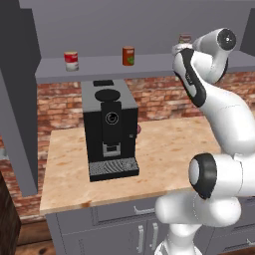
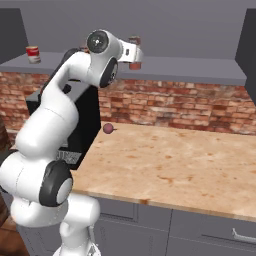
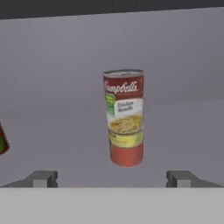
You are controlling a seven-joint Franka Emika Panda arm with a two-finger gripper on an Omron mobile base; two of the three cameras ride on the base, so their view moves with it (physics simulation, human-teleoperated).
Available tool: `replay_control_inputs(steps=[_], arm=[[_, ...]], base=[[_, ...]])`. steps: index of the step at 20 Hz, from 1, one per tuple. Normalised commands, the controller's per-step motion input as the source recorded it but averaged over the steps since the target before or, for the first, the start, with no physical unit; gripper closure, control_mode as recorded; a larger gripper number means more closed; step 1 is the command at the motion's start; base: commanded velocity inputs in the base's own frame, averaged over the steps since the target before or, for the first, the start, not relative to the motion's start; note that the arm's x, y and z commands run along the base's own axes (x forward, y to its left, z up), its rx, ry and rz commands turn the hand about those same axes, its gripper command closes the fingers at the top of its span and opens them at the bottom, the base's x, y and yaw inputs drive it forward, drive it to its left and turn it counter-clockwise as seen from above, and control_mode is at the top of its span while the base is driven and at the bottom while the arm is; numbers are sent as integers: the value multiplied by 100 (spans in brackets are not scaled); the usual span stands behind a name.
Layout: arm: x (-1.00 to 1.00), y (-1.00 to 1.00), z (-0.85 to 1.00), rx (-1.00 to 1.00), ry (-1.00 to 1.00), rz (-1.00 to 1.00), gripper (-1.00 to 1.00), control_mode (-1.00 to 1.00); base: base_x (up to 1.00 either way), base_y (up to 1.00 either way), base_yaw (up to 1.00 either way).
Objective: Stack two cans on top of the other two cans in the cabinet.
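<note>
On the shelf of the cabinet stand three tins in a row: one can at the left, a second can in the middle, a stacked pair at the right. The gripper is just before the pair, and a coffee machine stands on the counter below the shelf.

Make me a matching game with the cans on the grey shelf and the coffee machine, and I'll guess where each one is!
Things:
1. red-and-white tin
2. orange-red tin with a green patch
3. tall red soup can with a noodle picture
4. black coffee machine

Places:
A. on the stone counter
B. straight ahead of the open gripper
C. leftmost on the shelf
D. shelf, above the coffee machine

Pairs: 1-C, 2-D, 3-B, 4-A
</note>
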Motion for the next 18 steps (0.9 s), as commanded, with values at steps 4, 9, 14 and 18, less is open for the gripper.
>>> replay_control_inputs(steps=[4, 9, 14, 18], arm=[[-42, 48, 0, 0, 1, -2, -100, -100], [-27, 64, 0, 0, 5, 0, -100, -100], [-13, 64, 0, 0, 4, 0, -100, -100], [3, 53, 0, 0, 1, 3, -100, -100]], base=[[0, 0, 0], [0, 0, 0], [0, 0, 0], [0, 0, 0]])
